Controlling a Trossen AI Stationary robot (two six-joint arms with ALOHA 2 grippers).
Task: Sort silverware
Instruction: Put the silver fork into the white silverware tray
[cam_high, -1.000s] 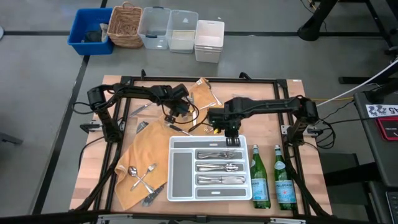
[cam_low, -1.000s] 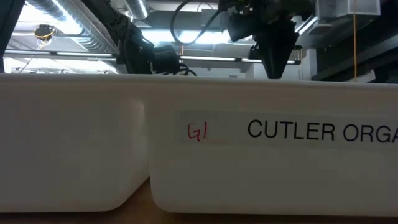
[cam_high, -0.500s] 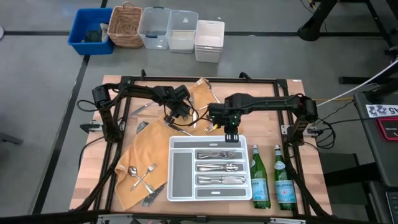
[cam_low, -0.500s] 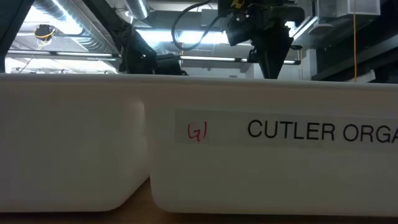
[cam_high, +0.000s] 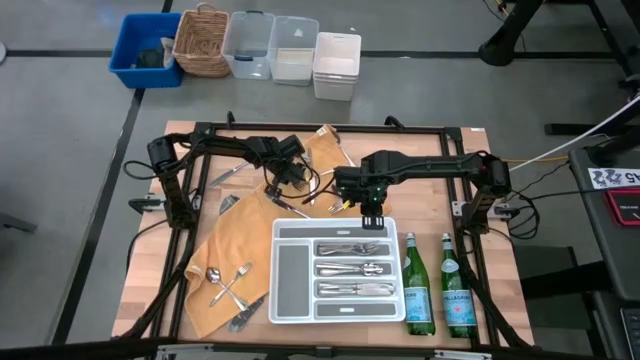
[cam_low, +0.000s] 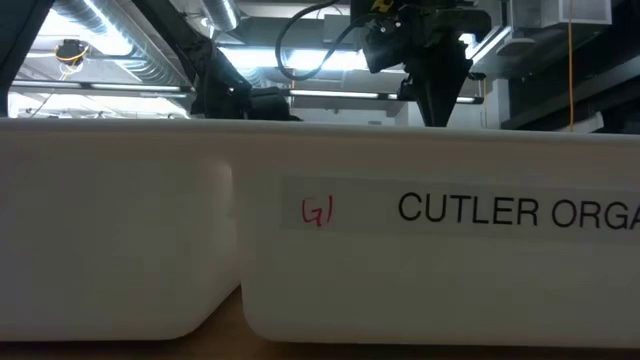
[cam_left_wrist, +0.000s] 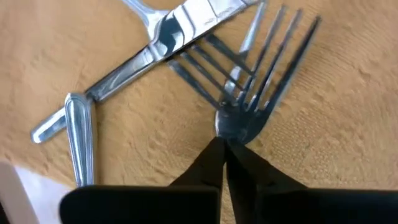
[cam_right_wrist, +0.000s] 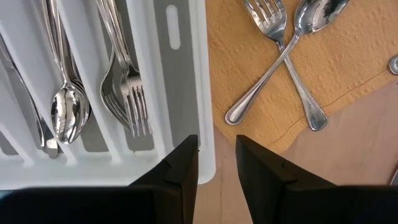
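Silverware lies loose on a yellow cloth (cam_high: 235, 240) and sorted in a white divided tray (cam_high: 335, 222). My left gripper (cam_high: 287, 190) (cam_left_wrist: 224, 149) is low over the cloth's far part, shut on a fork (cam_left_wrist: 267, 68). That fork's tines cross a second fork (cam_left_wrist: 199, 68), and a knife (cam_left_wrist: 161, 43) lies beside them. My right gripper (cam_high: 368, 210) (cam_right_wrist: 216, 149) hangs open above the tray's far rim, holding nothing. In the right wrist view a fork (cam_right_wrist: 267, 18) and a spoon (cam_right_wrist: 317, 12) lie crossed on the cloth beside the tray. My left gripper pinches the fork at its neck (cam_left_wrist: 231, 127), just below the tines, between its two fingertips. The fingers come steeply from above and hide the handle behind them. The fork's head lies on the cloth, its tines over the second fork.
Two green bottles (cam_high: 418, 285) (cam_high: 457, 290) stand right of the tray. More silverware (cam_high: 228, 282) lies on the cloth's near left part, and a knife (cam_high: 225, 178) lies on the bare wood at the far left. In the low view the tray's wall (cam_low: 440, 260) blocks the table.
My left gripper has sunk a little toward the cloth; in the low view its arm still shows above the tray's rim.
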